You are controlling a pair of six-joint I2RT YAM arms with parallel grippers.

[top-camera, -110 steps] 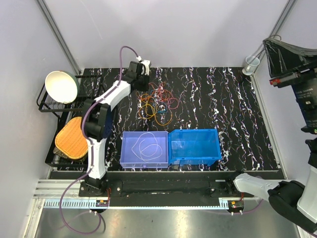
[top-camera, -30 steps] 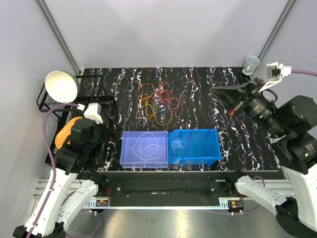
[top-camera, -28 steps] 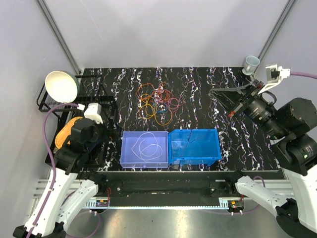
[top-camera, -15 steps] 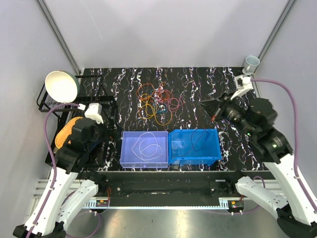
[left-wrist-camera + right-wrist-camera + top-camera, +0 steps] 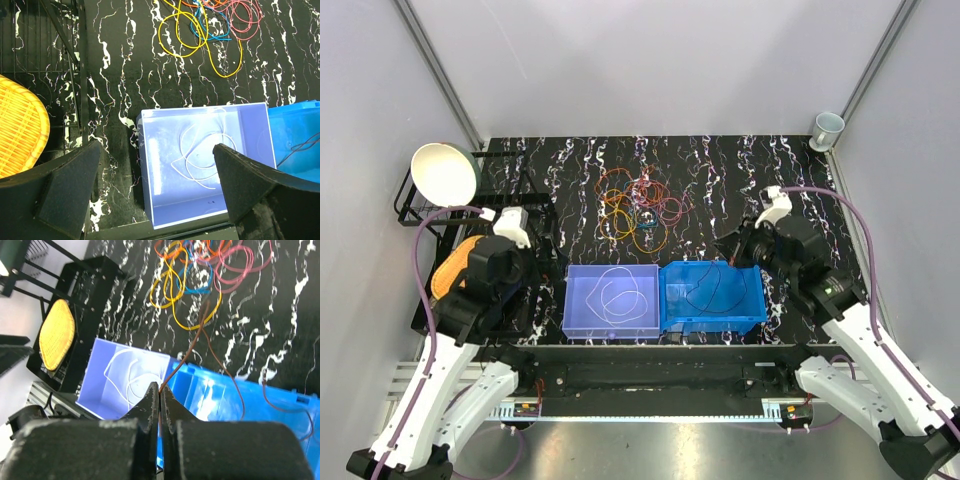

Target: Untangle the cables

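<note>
Cables [image 5: 640, 212] in orange, red, yellow and blue are lying as a loose tangle of thin loops at the upper centre of the top view. At the lower right, the right gripper [image 5: 160, 392] is pinching one thin brown wire [image 5: 172, 367], which is trailing into the blue bin [image 5: 752, 300]. The left gripper [image 5: 157, 160] is hanging wide open and holding nothing, just left of the paler bin [image 5: 150, 200] where a white cable [image 5: 192, 160] is lying.

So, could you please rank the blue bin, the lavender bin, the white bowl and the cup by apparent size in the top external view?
1. Blue bin and lavender bin: too alike to separate.
2. White bowl.
3. Cup.
</note>
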